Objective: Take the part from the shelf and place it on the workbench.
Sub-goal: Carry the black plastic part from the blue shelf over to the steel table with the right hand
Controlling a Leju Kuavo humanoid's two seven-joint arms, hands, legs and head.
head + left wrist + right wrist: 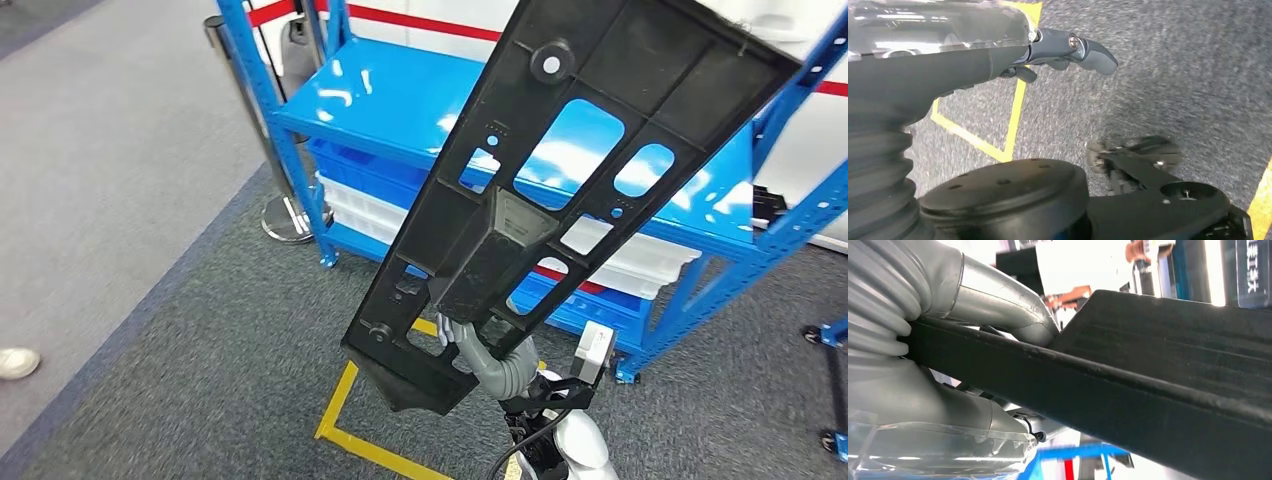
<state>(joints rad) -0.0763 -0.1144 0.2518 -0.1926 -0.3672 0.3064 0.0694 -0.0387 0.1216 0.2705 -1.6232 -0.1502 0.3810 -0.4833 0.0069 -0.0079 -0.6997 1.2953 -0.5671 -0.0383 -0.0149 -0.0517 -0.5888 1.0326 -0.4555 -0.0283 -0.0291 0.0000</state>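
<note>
Part: a long black plastic panel with ribs, a round boss and several cut-out windows, held up in the air and tilted, its far end high toward the upper right of the head view and its near end low, just above the yellow floor marking.
Part's place: off the shelf, in front of the blue shelf unit and overlapping it in the head view; the glossy blue shelf board shows through the cut-outs.
Right hand: the right hand grasps the part from beneath near its lower end; in the right wrist view its grey thumb lies on one side of the part's dark edge and the rest of the hand on the other side.
Left hand: the left hand hangs over grey carpet with its dark fingers held open and nothing in them.
Shelf unit: white and blue bins sit on the lower level under the top board.
Surroundings: a stanchion post with a round base stands beside the shelf's left upright; a red-and-white stripe runs along the wall behind.
</note>
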